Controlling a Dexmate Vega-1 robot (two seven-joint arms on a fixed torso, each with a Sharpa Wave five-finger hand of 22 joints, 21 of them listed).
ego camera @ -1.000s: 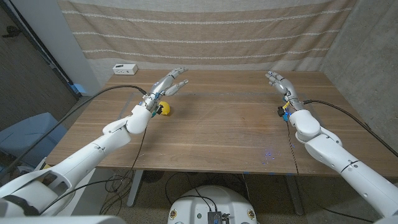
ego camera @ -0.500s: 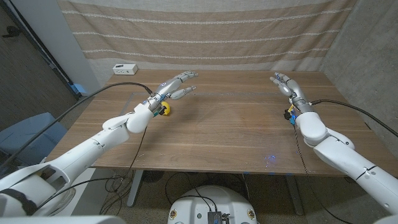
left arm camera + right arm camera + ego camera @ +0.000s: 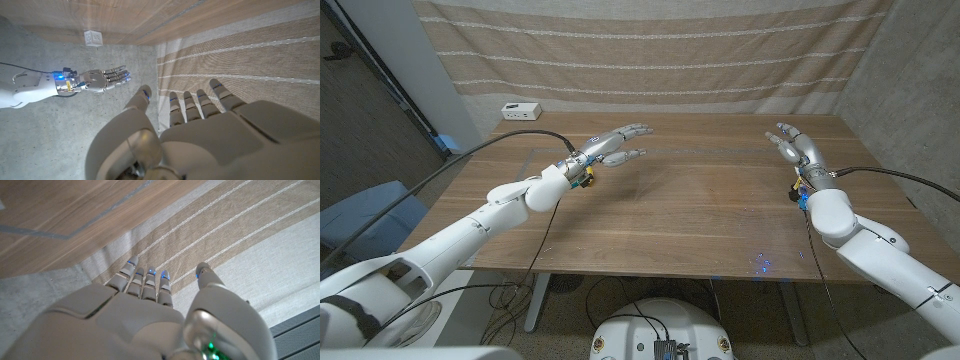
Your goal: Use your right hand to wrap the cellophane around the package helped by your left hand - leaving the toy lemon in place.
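Wooden plank table (image 3: 670, 215) stands before a beige striped curtain (image 3: 650, 50) and grey walls. At its far left corner lies a small white box (image 3: 521, 111). Left hand (image 3: 613, 146) hovers with fingers spread, holding nothing; the yellow toy lemon (image 3: 586, 172) peeks out just beside its wrist. Right hand (image 3: 796, 146) is raised, fingers apart, empty.

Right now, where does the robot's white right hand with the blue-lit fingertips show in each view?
Head view: the right hand is at picture right, over the wooden table, fingers apart.
Left wrist view: it is small, against the grey wall.
Right wrist view: it is large, in the lower part.
Shared landmark: the beige striped curtain.
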